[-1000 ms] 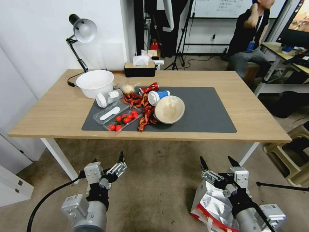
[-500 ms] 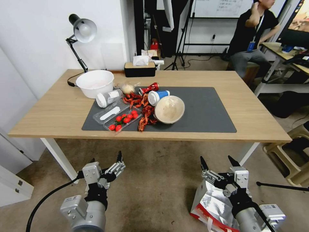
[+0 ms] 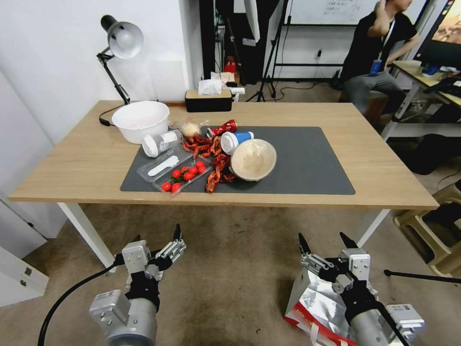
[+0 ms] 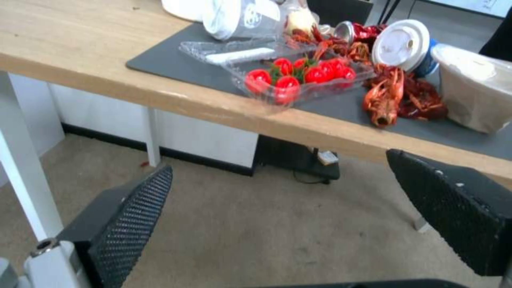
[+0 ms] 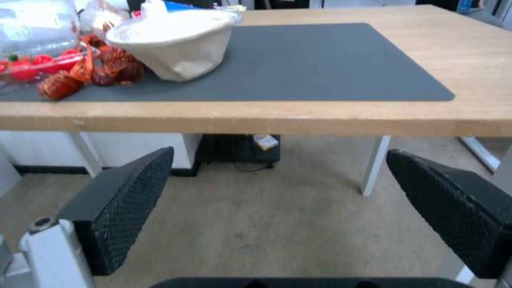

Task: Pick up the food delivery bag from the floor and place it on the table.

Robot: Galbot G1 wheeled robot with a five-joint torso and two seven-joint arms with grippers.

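Note:
The food delivery bag (image 3: 317,302) stands on the carpet at the lower right, its silver foil lining open and a red edge at its base; my right arm covers part of it. My right gripper (image 3: 321,239) hovers open just above the bag's far rim, nothing between its fingers. My left gripper (image 3: 158,235) is open too, over bare carpet at the lower left. Ahead is the table (image 3: 72,163), light wood on white legs, with a dark grey mat (image 3: 307,163). Both wrist views look under the table edge (image 4: 80,52) (image 5: 480,60) past open fingers (image 4: 133,216) (image 5: 128,208).
The mat's left half holds a tomato tray (image 3: 185,175), crayfish shells, cups and a paper bowl (image 3: 253,159); its right half is bare. A white bowl, lamp (image 3: 122,38) and tissue box (image 3: 209,101) stand behind. White table legs (image 3: 86,235), a beige stool (image 3: 432,230) and a cabinet (image 3: 19,283) flank the floor.
The whole head view has shifted slightly, so the camera moved. Both grippers stay open in about the same places and the bag has not moved.

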